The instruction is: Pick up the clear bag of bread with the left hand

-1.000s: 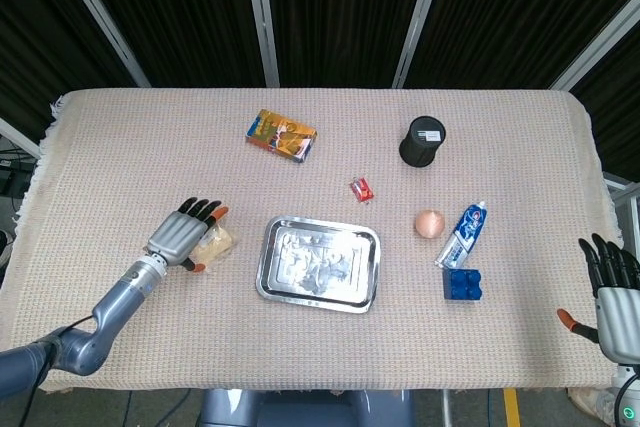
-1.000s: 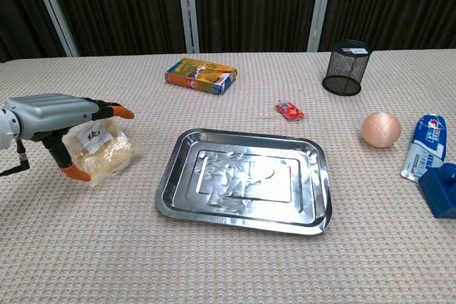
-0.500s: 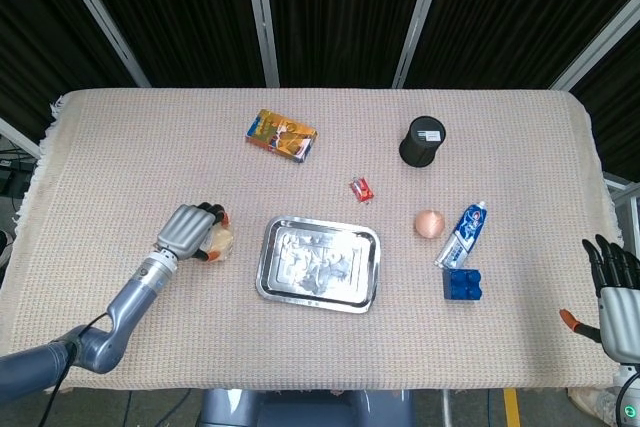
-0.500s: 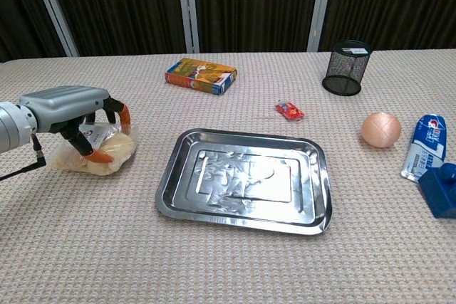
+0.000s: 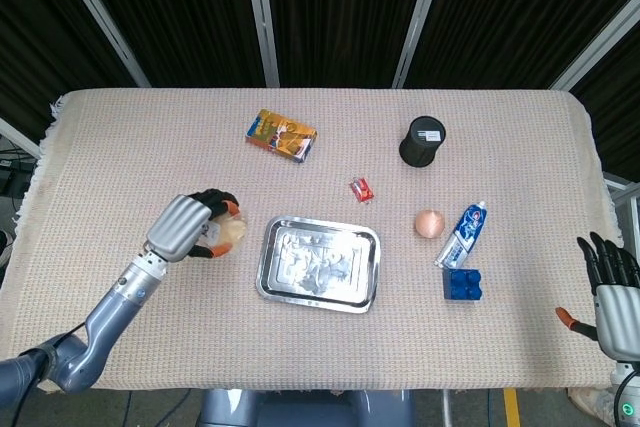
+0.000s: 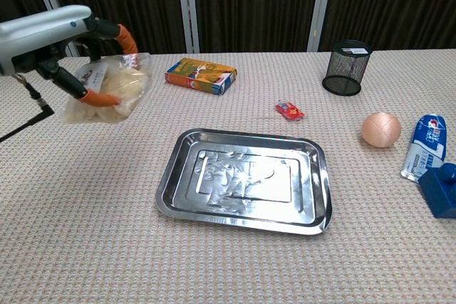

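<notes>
The clear bag of bread (image 6: 110,90) hangs in the air above the table's left side, gripped by my left hand (image 6: 60,37). The fingers curl over its top and the thumb presses it from the front. In the head view the same left hand (image 5: 187,225) covers most of the bag of bread (image 5: 232,235), which peeks out at its right, just left of the metal tray. My right hand (image 5: 610,287) hovers at the table's front right corner, fingers spread, holding nothing.
A metal tray (image 6: 246,179) lies at the table's centre. A colourful box (image 6: 201,75) sits behind it, a black mesh cup (image 6: 346,67) at back right, a small red packet (image 6: 289,110) between them. A peach ball (image 6: 381,129), toothpaste tube (image 6: 424,145) and blue block (image 6: 442,189) lie right.
My left hand closed around the bag of bread on the table, then lifted it well clear of the cloth. The right hand stayed put.
</notes>
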{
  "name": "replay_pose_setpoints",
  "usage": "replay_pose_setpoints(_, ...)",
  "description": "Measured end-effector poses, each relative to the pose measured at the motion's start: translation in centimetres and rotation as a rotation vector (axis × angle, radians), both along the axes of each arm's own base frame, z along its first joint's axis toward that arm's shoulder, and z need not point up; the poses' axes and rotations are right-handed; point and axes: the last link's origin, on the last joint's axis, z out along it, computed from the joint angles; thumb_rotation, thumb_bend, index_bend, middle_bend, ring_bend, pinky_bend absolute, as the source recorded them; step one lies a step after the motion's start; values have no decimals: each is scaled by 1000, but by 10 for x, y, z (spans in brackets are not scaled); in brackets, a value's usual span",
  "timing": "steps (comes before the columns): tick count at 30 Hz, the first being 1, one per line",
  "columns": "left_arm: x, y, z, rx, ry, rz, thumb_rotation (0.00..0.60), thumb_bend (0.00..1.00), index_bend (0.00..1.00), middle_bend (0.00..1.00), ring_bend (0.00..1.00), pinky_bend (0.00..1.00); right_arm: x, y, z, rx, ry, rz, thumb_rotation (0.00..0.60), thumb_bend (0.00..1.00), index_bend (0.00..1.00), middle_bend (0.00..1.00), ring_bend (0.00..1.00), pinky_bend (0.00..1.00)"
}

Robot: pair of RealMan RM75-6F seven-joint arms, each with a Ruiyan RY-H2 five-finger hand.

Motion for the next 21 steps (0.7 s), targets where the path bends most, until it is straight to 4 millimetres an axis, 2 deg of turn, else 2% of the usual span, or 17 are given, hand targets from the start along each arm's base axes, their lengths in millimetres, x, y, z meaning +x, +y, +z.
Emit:
replay_pose_setpoints(5,33,-4,-13,-29,21,-91,600,373,564,294,269,474,3,0,-1,9,-8,22,600,0,34,3,0,88)
replay_pose_setpoints(10,62,-8,-45,-74,67,-149,600,364,514,268,253,447,5,0,-3,15,-15,43,600,0,34,4,0,87)
replay_pose_setpoints(13,74,-9,-65,-83,99,-162,600,315,426,214,199,328,5,1,-2,16,-19,45,600,0,34,3,0,87)
replay_pose_setpoints(17,84,-10,-87,-110,128,-151,600,170,242,57,36,110,4,3,-2,16,-19,42,600,0,33,3,0,87)
replay_pose_setpoints(19,86,-11,-94,-121,146,-151,600,82,128,8,1,35,3,3,-1,15,-20,41,600,0,34,3,0,87)
replay_pose_setpoints(21,87,-12,-98,-120,167,-156,600,24,23,0,0,0,3,4,-1,14,-22,40,600,0,34,3,0,87)
